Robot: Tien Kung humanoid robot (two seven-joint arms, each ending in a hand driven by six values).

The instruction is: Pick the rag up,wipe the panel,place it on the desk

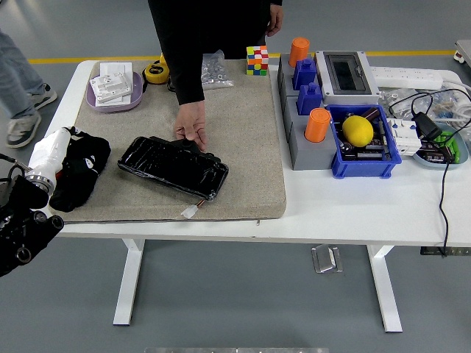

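Observation:
The black glossy panel [173, 167] lies on the grey mat [243, 132], left of centre, with a small white connector [190, 212] at its near edge. A person at the far side rests a hand [191, 126] on the panel's far edge. My left hand [73, 173] comes in from the lower left, at the mat's left edge and left of the panel. It is wrapped in the black rag [82, 170], which it grips and which hides its fingers. The rag is a short gap from the panel. The right arm is out of view.
A purple tray with white parts [114, 88], a yellow tape measure [155, 71], a bag of small parts [215, 70] and a colour cube [257, 59] stand at the back. Grey and blue bins with orange cylinders [318, 125] and a lemon [358, 130] fill the right, with cables [441, 176].

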